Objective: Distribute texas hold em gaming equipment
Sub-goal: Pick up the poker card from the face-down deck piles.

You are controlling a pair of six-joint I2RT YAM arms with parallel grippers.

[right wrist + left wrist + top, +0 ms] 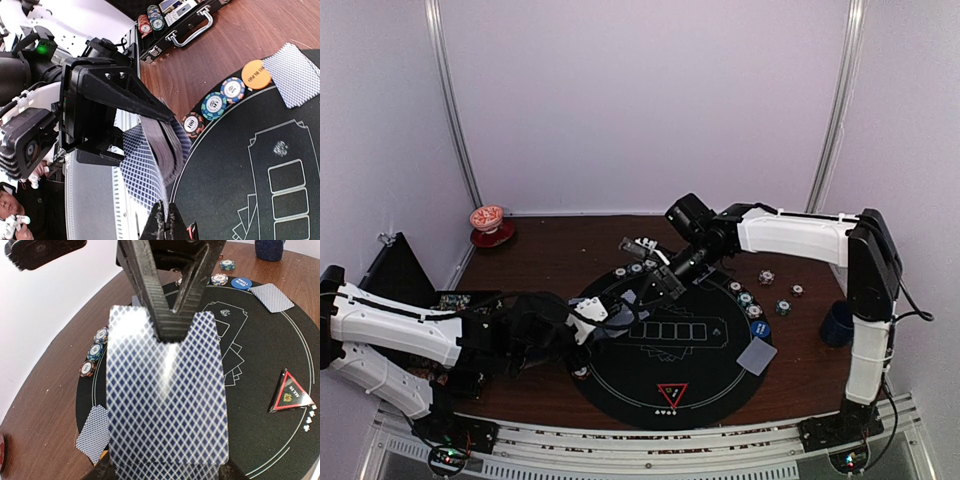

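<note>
1. Cards: deck hovers over the ten o'clock edge of the round mat.
2. Left fingers clamp the deck.
3. Right fingers pinch its top card.

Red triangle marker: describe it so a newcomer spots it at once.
Find the round black mat on the brown table. At its near edge lies the red triangle marker. It's the only triangular piece; the chips and buttons are round, cards rectangular.
</note>
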